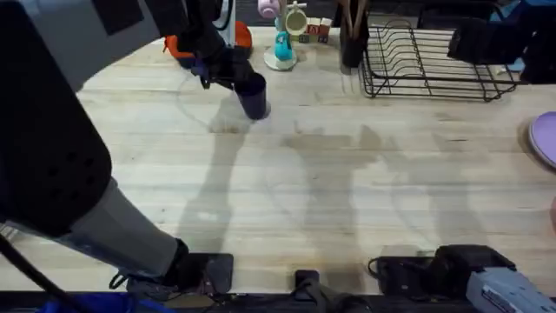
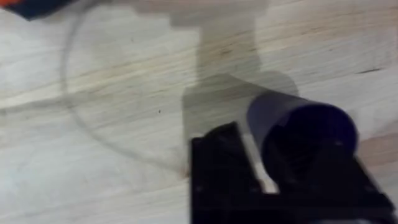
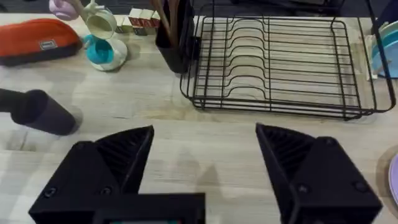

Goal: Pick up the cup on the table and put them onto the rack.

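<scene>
1. The left jaws (image 1: 233, 76) are clamped on the cup (image 1: 253, 96): in the left wrist view one finger sits inside the cup's (image 2: 298, 134) open mouth and the other against its outer wall.
2. The cup is tilted, its base pointing away from the left jaws, over the desk (image 1: 330, 191). Whether it is fully clear of the wood I cannot tell.
3. The right jaws (image 3: 205, 162) stand wide apart and hold nothing. In the right wrist view the rack (image 3: 280, 68) lies just ahead of them.
4. The rack (image 1: 430, 61) is well apart from the left jaws, on the far side of a small teal mug tree (image 1: 282, 43) and a tall dark utensil holder (image 1: 352, 35).
5. Step in hand, as I judge it: the grasp is made and the carry is about to start.
6. The next move calls for raising the cup high enough to pass the mug tree and holder, travelling across to the rack, and lowering it between the wires before the left jaws let go.
</scene>
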Controlling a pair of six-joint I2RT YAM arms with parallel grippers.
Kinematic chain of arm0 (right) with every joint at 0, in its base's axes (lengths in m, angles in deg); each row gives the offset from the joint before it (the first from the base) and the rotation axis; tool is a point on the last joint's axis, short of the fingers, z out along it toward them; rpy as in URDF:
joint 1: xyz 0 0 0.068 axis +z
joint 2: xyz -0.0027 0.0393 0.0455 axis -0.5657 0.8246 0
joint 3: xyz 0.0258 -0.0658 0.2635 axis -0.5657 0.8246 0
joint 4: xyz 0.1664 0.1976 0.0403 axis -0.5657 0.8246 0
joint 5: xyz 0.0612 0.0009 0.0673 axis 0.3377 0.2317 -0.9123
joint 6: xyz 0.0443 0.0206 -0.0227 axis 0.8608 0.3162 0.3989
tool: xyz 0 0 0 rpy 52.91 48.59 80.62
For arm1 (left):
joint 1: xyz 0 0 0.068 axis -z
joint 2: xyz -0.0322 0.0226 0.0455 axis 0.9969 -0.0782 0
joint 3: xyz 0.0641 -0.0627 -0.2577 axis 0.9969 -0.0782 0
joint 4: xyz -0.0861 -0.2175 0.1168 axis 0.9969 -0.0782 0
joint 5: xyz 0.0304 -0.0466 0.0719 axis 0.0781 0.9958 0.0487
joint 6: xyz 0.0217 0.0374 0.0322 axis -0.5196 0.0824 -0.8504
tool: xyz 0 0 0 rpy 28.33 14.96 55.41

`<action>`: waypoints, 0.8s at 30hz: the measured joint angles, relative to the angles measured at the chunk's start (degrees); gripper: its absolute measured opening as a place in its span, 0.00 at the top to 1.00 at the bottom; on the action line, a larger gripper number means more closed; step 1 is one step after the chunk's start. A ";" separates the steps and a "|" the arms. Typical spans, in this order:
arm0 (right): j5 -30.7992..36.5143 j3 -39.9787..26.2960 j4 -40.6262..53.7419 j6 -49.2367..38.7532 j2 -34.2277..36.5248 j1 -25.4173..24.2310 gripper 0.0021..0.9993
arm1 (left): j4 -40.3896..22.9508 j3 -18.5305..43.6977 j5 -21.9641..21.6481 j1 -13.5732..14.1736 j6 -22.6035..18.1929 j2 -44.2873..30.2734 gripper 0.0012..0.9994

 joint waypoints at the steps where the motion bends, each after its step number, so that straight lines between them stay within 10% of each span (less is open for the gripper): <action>1: 0.00 0.00 0.00 0.00 0.00 -0.01 0.00 | 0.10 0.00 0.26 0.00 0.15 0.00 0.91; 24: 0.00 0.00 -0.02 0.00 0.00 -0.01 0.00 | 3.31 0.07 16.50 4.78 -1.10 0.00 0.96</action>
